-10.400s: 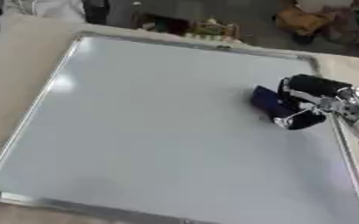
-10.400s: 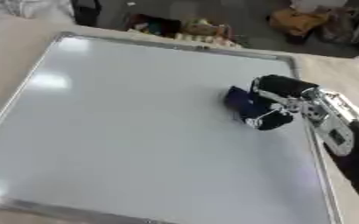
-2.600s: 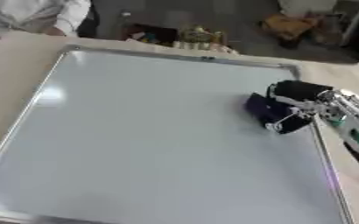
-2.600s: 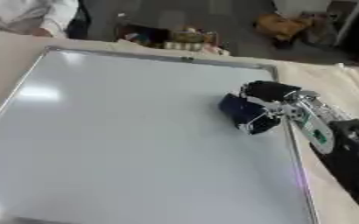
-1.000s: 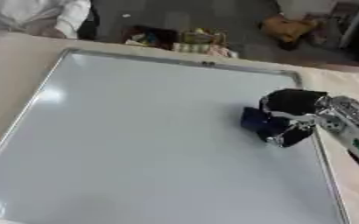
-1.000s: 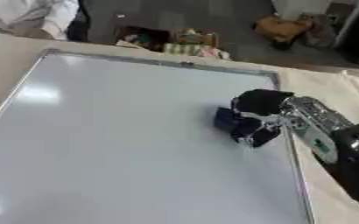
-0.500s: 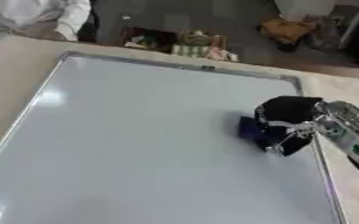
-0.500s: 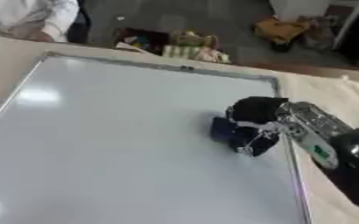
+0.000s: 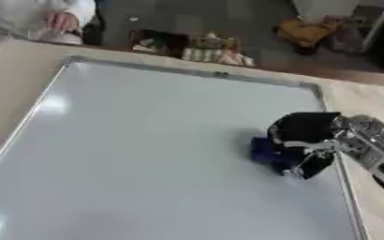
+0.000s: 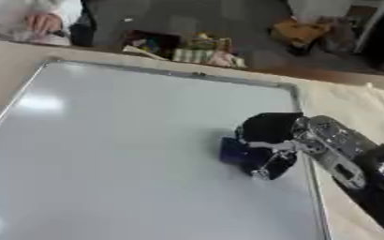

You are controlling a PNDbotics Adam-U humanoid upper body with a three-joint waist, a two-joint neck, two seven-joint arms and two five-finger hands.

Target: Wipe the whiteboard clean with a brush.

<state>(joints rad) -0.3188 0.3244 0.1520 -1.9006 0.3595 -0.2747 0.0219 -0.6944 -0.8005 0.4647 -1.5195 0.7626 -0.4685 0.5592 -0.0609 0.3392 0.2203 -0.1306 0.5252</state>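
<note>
On the right part of the board: the right hand [image 9: 306,140] presses a dark blue brush [image 9: 265,149] against the white surface.
Right hand fingers: curled round the brush, black, with the brush body showing on the hand's left side.
Right arm: comes in from the lower right corner, black with silver joints, crossing the board's right frame.
Brush position: touching the whiteboard, near the right frame, about midway between the far and near edges.
Whiteboard [image 9: 138,154]: lies flat on the table [image 10: 351,110], tilted askew in the view, with a thin silver frame all round; its surface looks plain white, with soft glare at the far left and near left corners.
Marks on the board: none that I can make out.
Table: light beige, showing as a strip along the left side and a wider patch at the far right beyond the board.
Left hand: not seen in either view.
Far side: a cluttered floor beyond the table, with a dark box of mixed small items [image 9: 187,44] just past the far frame and an orange-brown object [image 9: 310,30] further right.
Far left corner: a person's hand and white sleeve [image 9: 52,18] rest at the table's edge, well apart from the board and the brush.
</note>
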